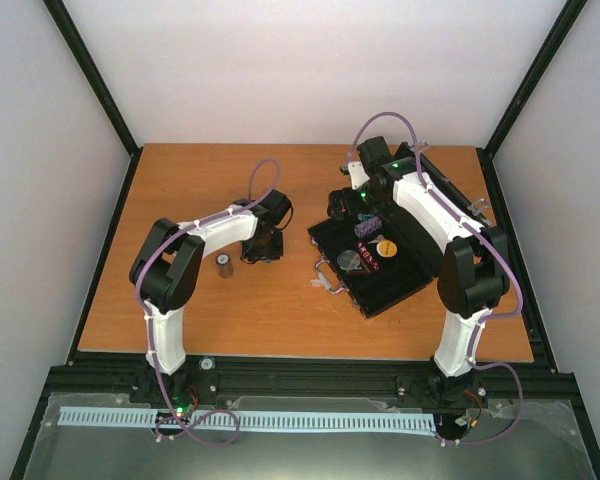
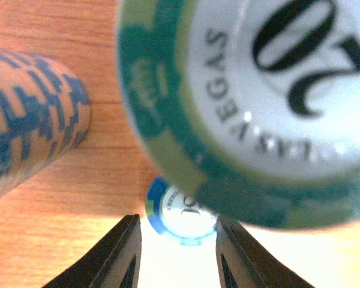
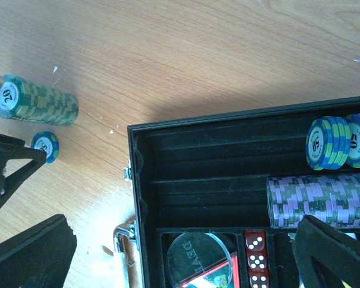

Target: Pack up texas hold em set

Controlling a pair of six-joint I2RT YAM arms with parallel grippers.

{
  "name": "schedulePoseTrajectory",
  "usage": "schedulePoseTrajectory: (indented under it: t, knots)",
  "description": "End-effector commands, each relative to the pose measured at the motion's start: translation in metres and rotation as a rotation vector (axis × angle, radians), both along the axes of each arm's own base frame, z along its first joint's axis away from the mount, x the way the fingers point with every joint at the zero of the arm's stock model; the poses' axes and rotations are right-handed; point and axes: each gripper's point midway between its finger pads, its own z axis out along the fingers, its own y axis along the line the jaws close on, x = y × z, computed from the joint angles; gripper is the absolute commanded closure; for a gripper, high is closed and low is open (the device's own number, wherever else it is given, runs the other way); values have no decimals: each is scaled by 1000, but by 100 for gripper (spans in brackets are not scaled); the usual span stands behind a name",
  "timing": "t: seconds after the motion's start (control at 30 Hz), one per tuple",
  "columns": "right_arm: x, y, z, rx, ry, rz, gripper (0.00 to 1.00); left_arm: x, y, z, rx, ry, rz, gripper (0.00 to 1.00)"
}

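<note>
Left gripper (image 2: 177,219) jaws stand partly apart with a single blue chip (image 2: 181,210) between their tips; whether they pinch it cannot be told. A green chip stack (image 2: 246,108) fills the upper right. Right gripper (image 3: 186,240) jaws gape wide above the open black case (image 3: 134,180), which lies right of centre on the table (image 1: 180,300).

Entry, as I read it from my console: black case (image 1: 393,286) lying open on the table's (image 1: 230,310) right half, its slots holding a lilac chip stack (image 3: 319,201) on its side, a short blue-and-green stack (image 3: 327,143), red dice (image 3: 255,252) and a clear round disc (image 3: 198,257). Outside it, on the wood, I count a green chip stack (image 3: 41,103) standing upright and a single blue chip (image 3: 46,146) flat just beside it
</note>
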Motion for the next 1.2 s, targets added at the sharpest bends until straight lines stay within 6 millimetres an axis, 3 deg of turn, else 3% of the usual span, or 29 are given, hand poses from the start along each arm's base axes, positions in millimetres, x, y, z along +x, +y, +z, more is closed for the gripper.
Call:
schedulePoseTrajectory:
  t: [0.0,0.2,0.3,0.37,0.87,1.17]
  knots:
    - [-1,-2,7,-5,-22,1,0,0,1,31,-33,-46,13,63]
    - [-1,-2,10,-2,-27,-2,0,-5,-1,48,-80,-65,16,63]
    - [-3,-3,11,-2,-26,-2,0,-11,2,40,-66,-44,20,35]
    - [-4,-3,11,-3,-26,-2,0,-12,4,34,-59,-33,26,24]
    - [-12,-7,1,-14,2,0,0,-6,-3,-1,-18,56,28,26]
    - [-15,-4,-5,3,9,3,0,-3,-13,0,-36,100,14,29]
